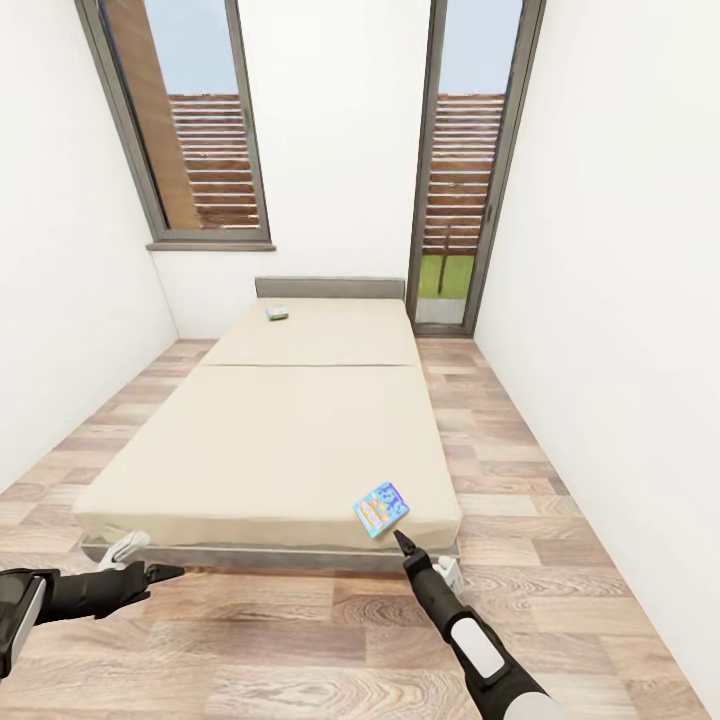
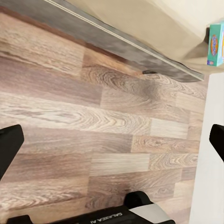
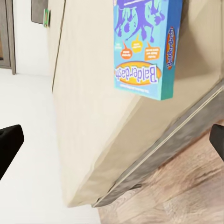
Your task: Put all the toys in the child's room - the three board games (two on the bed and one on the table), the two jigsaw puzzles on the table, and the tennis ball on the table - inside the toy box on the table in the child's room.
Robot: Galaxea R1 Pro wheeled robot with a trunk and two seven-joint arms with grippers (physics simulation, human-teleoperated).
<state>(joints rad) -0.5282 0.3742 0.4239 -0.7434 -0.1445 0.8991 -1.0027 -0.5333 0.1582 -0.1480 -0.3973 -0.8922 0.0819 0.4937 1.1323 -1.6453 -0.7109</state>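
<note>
2 board games (image 1: 381, 509) on bed (image 1: 270, 440); grippers apart.

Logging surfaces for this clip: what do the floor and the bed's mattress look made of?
Floor: wood planks or wood-look laminate, going by the visible grain and plank seams, with a low sheen. Mattress: plain beige, matte, probably fabric-covered; no weave visible.

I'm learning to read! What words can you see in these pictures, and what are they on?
"Balderdash": on the yellow oval and along the side of the blue flat board game box at the beige bed's foot corner.
Small orange patches on that box: too small to read.
Small green-white box near the grey headboard: too small to read.
Pale lettering on the black left arm part: cut off, unreadable.
</note>
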